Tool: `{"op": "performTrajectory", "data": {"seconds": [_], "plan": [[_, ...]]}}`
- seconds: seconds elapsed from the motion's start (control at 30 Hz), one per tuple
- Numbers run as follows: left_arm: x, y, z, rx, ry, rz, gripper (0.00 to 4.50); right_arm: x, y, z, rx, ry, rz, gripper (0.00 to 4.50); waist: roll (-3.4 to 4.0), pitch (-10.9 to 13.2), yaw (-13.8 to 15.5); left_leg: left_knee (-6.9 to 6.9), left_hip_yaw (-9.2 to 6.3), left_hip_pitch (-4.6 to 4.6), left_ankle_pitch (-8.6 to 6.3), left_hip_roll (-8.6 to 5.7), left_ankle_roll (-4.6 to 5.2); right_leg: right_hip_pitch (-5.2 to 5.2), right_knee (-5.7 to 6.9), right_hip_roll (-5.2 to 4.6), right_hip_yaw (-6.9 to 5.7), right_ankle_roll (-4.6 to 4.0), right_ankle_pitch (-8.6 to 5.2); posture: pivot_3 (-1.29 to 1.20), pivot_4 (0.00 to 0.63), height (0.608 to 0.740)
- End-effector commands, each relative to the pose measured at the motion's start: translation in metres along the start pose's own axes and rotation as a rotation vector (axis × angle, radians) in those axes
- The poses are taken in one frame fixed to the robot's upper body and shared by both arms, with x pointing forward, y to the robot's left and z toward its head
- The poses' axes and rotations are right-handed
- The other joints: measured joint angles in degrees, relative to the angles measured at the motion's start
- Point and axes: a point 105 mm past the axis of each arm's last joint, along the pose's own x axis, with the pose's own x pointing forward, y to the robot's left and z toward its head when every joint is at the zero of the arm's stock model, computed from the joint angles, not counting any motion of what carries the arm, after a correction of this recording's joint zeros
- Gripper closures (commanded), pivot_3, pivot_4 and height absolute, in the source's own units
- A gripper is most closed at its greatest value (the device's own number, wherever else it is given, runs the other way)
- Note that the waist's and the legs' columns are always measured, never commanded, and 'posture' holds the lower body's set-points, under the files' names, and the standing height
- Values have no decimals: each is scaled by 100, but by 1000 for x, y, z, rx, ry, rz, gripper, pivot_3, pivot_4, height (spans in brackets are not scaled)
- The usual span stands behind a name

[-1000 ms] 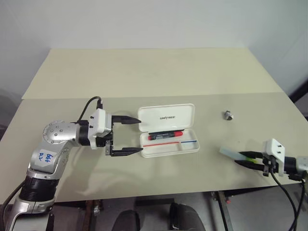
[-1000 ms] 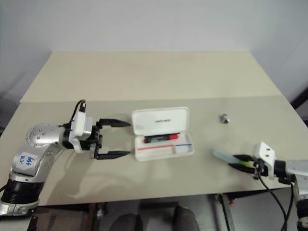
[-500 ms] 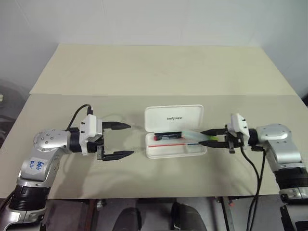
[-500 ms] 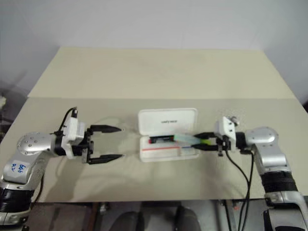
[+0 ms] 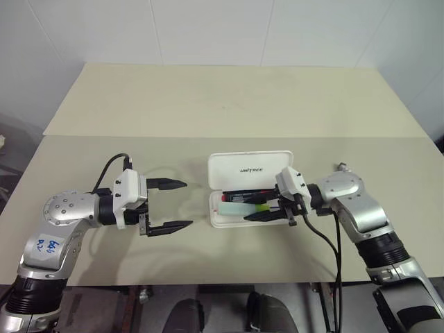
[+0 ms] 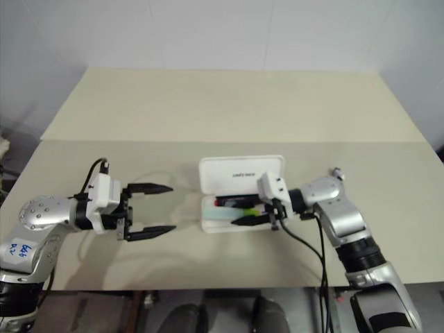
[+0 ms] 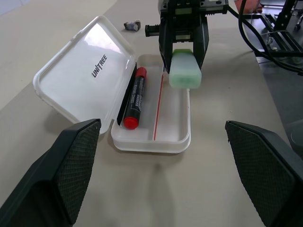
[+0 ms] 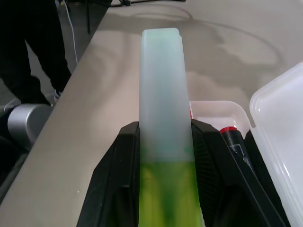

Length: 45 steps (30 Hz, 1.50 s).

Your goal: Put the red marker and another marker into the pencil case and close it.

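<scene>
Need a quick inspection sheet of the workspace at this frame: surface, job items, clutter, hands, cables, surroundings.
Surface: beige table, bare apart from the items below.
Job's things: pencil case open, lid up; red marker lying in its tray, along the hinge side; green highlighter held above the tray, not yet released.
Clutter: one small dark-and-silver object on the table beyond the case.
Hands: right hand shut on the green highlighter, over the case; left hand open, holding nothing, beside the case, apart from it.
Cables: black cable along the right arm; another loops at the left wrist.
Surroundings: white wall behind the table.
</scene>
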Motion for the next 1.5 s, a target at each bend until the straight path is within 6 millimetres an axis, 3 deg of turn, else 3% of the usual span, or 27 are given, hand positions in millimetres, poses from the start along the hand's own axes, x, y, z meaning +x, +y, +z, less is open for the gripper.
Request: {"op": "performTrajectory", "data": {"seconds": [0.03,0.73,1.03,1.07,1.37,1.5], "plan": [[-3,-2,10,26,-14,5,0,8,-5,5,-56,22,6,3386,0,0,0,-2,0,0,0,0,0,0,0,0,-1,0,0,0,150,740],[-4,4,10,23,-12,27,0,1,-15,-15,-83,137,23,3386,1,0,-59,-3,3,-1,0,0,-1,-4,0,1,0,0,0,0,150,740],[-2,8,10,28,-19,29,0,7,-16,-11,-96,110,24,209,1,0,-126,-4,2,-1,0,1,-1,-4,0,1,-1,0,0,0,150,740],[-2,8,10,29,-20,29,0,7,-16,-10,-102,107,22,37,1,0,-126,-4,2,0,0,1,-1,-4,0,1,0,0,0,0,150,740],[5,8,11,32,-43,10,0,-10,-6,36,-41,-58,4,37,2,1,-101,-4,-3,-2,0,1,-1,-4,1,1,-1,0,0,0,150,740],[7,7,11,31,-54,8,0,-36,2,42,31,-72,-72,37,1,1,-58,-4,-8,-6,-4,1,-2,-4,0,1,-3,0,0,0,150,740]]}}
